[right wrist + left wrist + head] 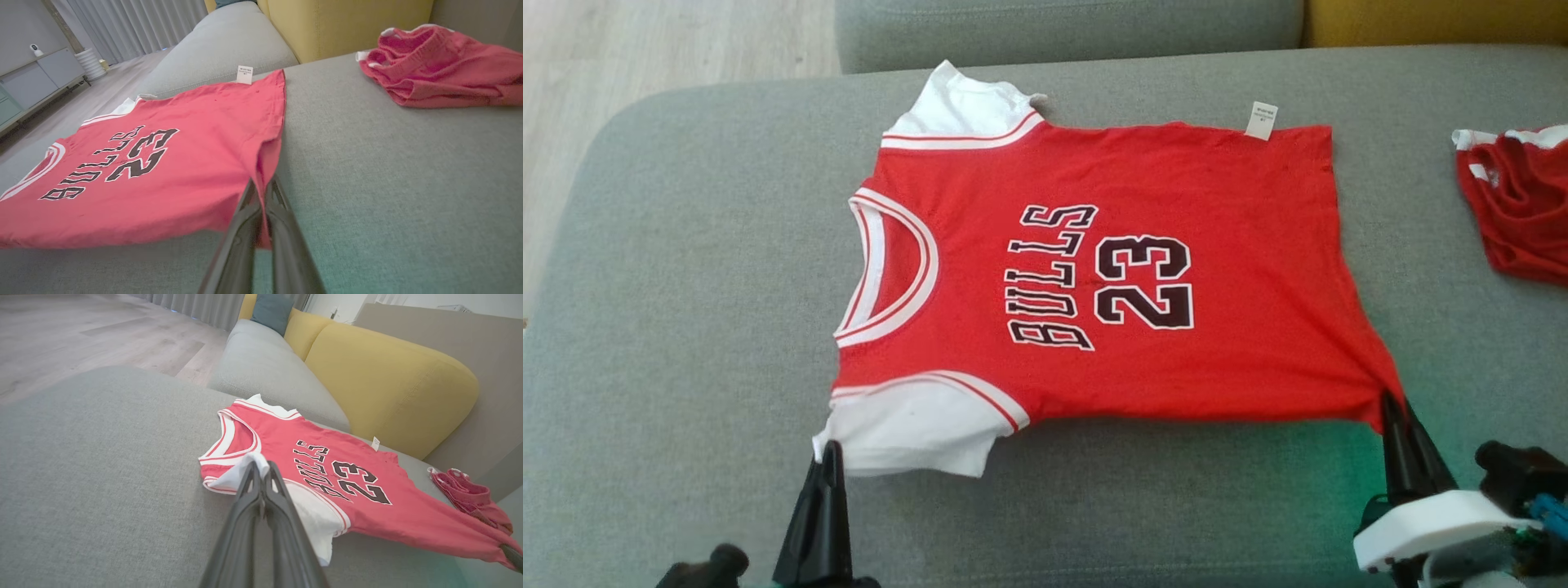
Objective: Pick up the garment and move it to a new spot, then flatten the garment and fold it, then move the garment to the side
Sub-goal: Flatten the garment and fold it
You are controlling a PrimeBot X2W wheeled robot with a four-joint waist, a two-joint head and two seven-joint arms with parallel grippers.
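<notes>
The red jersey (1094,278) is lying face up and spread almost flat on the grey sofa cushion (686,327), its neck opening pointing toward the robot's left and its bottom edge toward the right. Another red garment (1519,204) is sitting crumpled well apart, at the far right of the cushion.

The left gripper (829,457) is pinching the near edge of the white sleeve (923,433), its fingers shut on the cloth. The right gripper (1390,404) is clamping the near bottom corner of the jersey, and the cloth is pulling into a small peak there.

The jersey is looking light, thin and limp, so it is likely going to sag and crease wherever nothing is holding it, and it is probably going to slide easily over the woven cushion. The two near corners are looking like sensible places to hold for a lengthwise fold, since lifting them together should be carrying the near edge over toward the far edge, where the small white label (1261,120) is sticking out. Uneven pulling is risking a skewed fold or a bunched sleeve.
</notes>
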